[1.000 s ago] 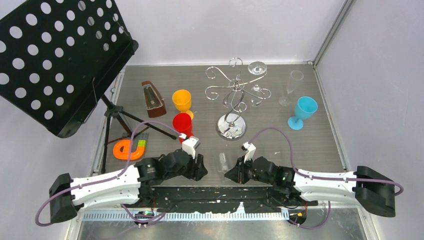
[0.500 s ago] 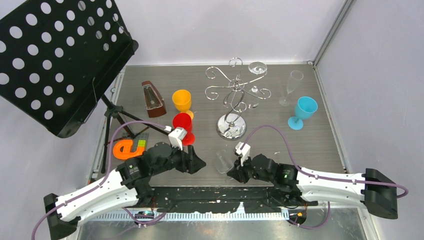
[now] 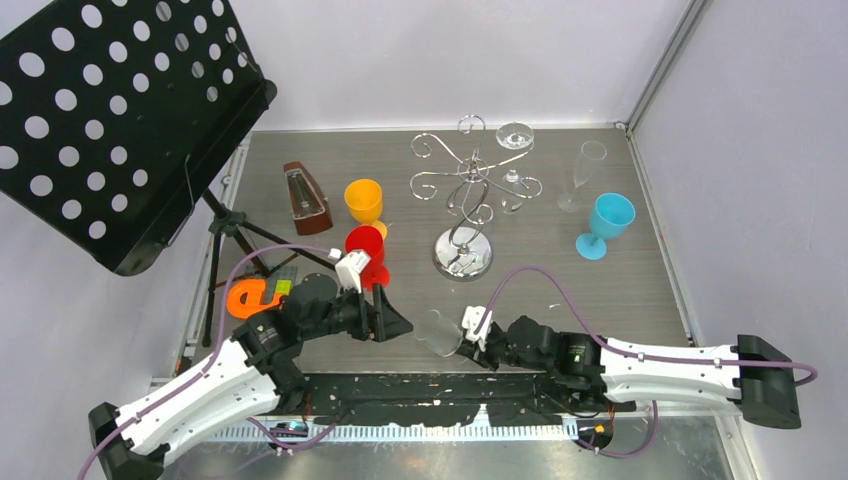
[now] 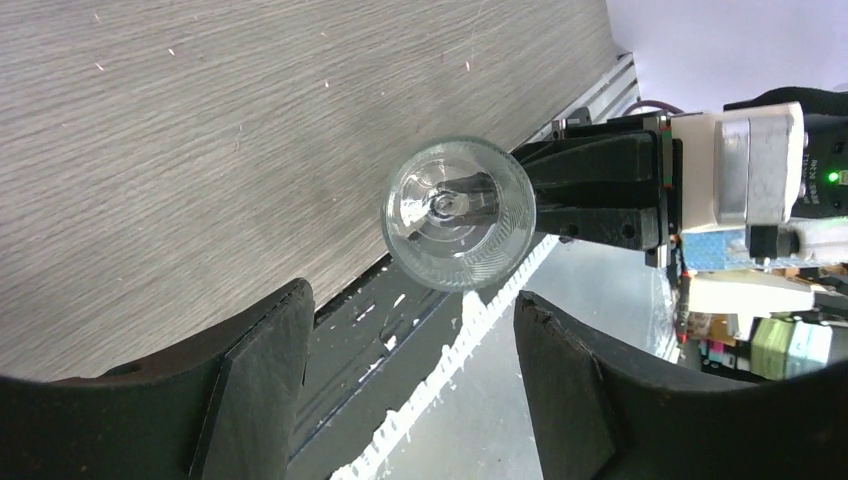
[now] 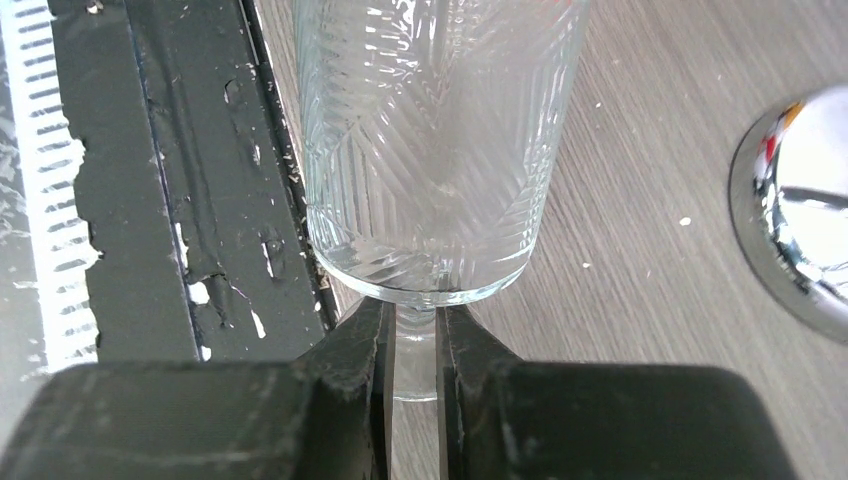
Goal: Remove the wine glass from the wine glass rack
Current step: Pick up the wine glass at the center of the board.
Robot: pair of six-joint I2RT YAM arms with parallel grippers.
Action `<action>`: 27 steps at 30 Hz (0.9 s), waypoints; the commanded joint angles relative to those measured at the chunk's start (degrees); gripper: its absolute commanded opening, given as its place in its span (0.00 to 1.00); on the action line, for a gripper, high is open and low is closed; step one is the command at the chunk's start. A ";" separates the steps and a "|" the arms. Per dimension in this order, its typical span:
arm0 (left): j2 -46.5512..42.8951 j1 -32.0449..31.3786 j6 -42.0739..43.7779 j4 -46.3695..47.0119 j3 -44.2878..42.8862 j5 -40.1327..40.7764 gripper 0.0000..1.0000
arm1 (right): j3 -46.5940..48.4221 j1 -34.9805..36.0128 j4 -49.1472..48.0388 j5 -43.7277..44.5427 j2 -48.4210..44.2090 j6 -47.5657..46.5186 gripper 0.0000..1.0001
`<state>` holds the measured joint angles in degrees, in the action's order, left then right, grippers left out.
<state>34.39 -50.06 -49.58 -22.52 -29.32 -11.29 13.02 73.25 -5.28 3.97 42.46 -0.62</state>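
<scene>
Left arm (image 3: pixel 215 380), right arm (image 3: pixel 665 368): white shells, black joints and bases. Purple cable (image 3: pixel 530 270) loops off each wrist. Left hand (image 3: pixel 395 325) and right hand (image 3: pixel 462 342) matte black, white block (image 4: pixel 745 165) behind. Green light (image 4: pixel 833 177) at 3 o'clock on the right wrist, possibly a status LED.

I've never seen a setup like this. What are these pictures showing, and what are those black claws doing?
These are two robot arms bolted at the table's near edge. The wide picture looks down from above; the other two come from cameras on each wrist. The right gripper pinches a clear ribbed wine glass by its stem, held sideways. The left gripper is open, empty, facing the glass's mouth. On the table: the chrome rack with another glass hanging, an orange cup, a red cup, a blue goblet, a flute, a metronome.
</scene>
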 commanded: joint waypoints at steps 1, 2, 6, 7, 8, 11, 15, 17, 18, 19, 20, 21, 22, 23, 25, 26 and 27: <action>0.22 2.00 -1.47 2.88 0.72 -6.24 0.72 | 4.24 1.96 -7.94 3.25 -1.16 -8.36 0.06; 0.29 2.30 -1.40 2.87 0.90 -6.70 0.72 | 4.57 2.19 -8.15 4.03 -0.78 -8.84 0.06; 0.72 2.66 -1.00 2.52 1.84 -7.49 0.71 | 6.03 4.46 -9.09 6.42 0.13 -11.98 0.06; 0.74 2.75 -1.04 2.57 2.09 -7.82 0.71 | 6.26 4.84 -9.12 6.94 0.37 -12.86 0.06; 0.71 2.84 -1.04 2.53 2.37 -7.93 0.71 | 6.83 5.58 -9.13 7.83 0.77 -13.28 0.06; 0.35 3.04 -1.04 2.46 2.75 -8.28 0.71 | 8.32 6.80 -8.78 9.17 1.68 -15.06 0.06; 0.40 3.22 -0.87 2.59 2.92 -8.52 0.67 | 9.65 8.49 -8.88 11.28 3.27 -16.41 0.06; 0.72 3.26 -0.72 2.72 3.15 -8.79 0.65 | 10.22 9.08 -9.28 12.07 3.96 -16.84 0.06; 0.87 3.30 -0.65 2.81 3.37 -8.76 0.64 | 10.42 9.60 -9.38 12.31 4.22 -17.15 0.06; 1.01 3.31 -0.61 2.85 3.58 -8.75 0.62 | 10.77 10.24 -9.48 12.96 4.79 -17.36 0.06; 1.07 3.38 -0.60 2.91 3.73 -8.90 0.60 | 11.01 10.55 -9.49 13.46 5.20 -17.80 0.06; 1.04 3.39 -0.68 2.97 3.91 -9.03 0.57 | 11.47 11.13 -9.40 14.45 5.91 -18.08 0.06; 0.91 3.39 -0.69 2.89 4.01 -9.02 0.55 | 11.62 11.43 -9.40 15.14 6.20 -18.49 0.06; 0.77 3.47 -0.69 2.78 4.15 -9.01 0.51 | 11.95 11.95 -9.47 15.84 6.86 -18.69 0.06; 0.32 3.55 -0.60 2.28 4.23 -8.86 0.43 | 12.35 12.52 -9.67 17.13 7.71 -19.18 0.06; 0.18 3.52 -0.60 2.09 4.23 -8.78 0.40 | 12.46 12.70 -9.75 17.44 7.94 -19.47 0.06; -0.04 3.56 -0.60 1.81 4.27 -8.76 0.37 | 12.64 13.01 -10.08 18.13 8.40 -19.62 0.06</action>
<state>35.20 -46.94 -50.74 -21.69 -25.43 -19.31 21.23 85.08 -7.25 17.37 50.57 -18.22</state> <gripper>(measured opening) 0.438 0.184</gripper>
